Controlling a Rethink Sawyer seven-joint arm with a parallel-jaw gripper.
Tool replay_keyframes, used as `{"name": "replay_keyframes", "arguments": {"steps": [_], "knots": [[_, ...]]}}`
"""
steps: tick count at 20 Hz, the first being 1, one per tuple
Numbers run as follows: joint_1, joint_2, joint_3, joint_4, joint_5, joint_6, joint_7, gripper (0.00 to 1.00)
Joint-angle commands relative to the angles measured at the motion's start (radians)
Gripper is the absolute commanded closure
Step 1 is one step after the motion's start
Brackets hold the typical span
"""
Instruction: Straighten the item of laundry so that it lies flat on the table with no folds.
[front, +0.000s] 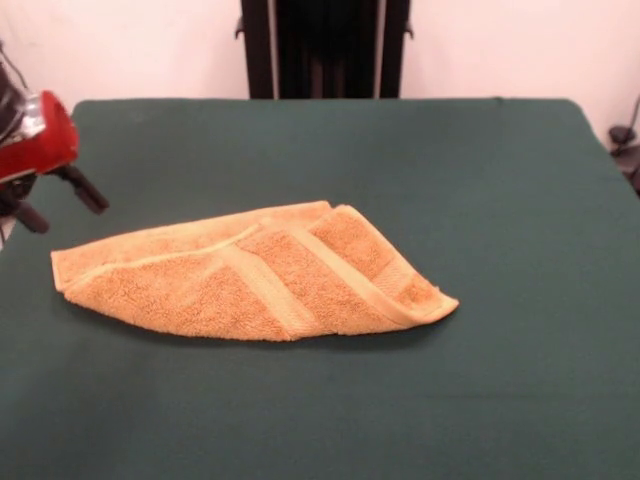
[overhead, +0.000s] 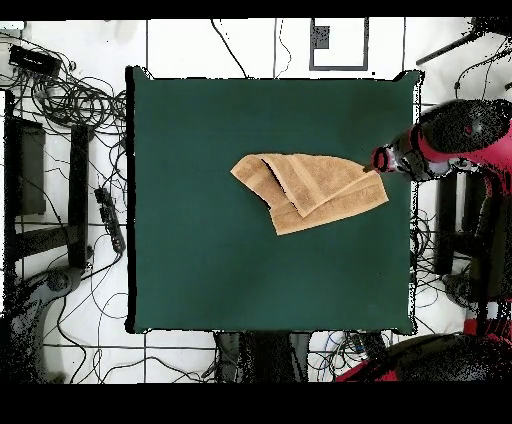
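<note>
The golden-orange towel (front: 250, 275) lies crumpled on the green table (front: 420, 180), folded over itself so its woven bands cross diagonally. Its pointed right corner is doubled over. No tag shows. In the overhead view the towel (overhead: 310, 185) sits a little right of the middle of the table (overhead: 200, 260). My gripper (front: 58, 205) hangs at the picture's left edge, just above and beyond the towel's left corner, not touching it. Its two black fingers (front: 88, 192) stand apart with nothing between them. In the overhead view the gripper (overhead: 383, 160) is by the towel's right corner.
A black stand (front: 325, 48) stands behind the table's far edge. The red arm (overhead: 450, 140) reaches in over the table's right edge in the overhead view. Cables and black frames (overhead: 60, 150) lie on the floor beside the table.
</note>
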Motion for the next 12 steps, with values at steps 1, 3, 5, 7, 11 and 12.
{"name": "replay_keyframes", "arguments": {"steps": [1,3,5,7,11,12], "knots": [[0.143,-0.036,-0.060,0.219,0.078,-0.136,0.375,0.00],[0.159,-0.031,-0.076,0.221,0.098,-0.146,0.389,0.00],[0.167,-0.025,-0.087,0.229,0.122,-0.162,0.398,0.00],[0.166,-0.020,-0.092,0.245,0.155,-0.177,0.402,0.00],[0.160,-0.009,-0.093,0.281,0.217,-0.211,0.398,0.00],[0.159,-0.004,-0.093,0.287,0.232,-0.216,0.397,0.00]]}}
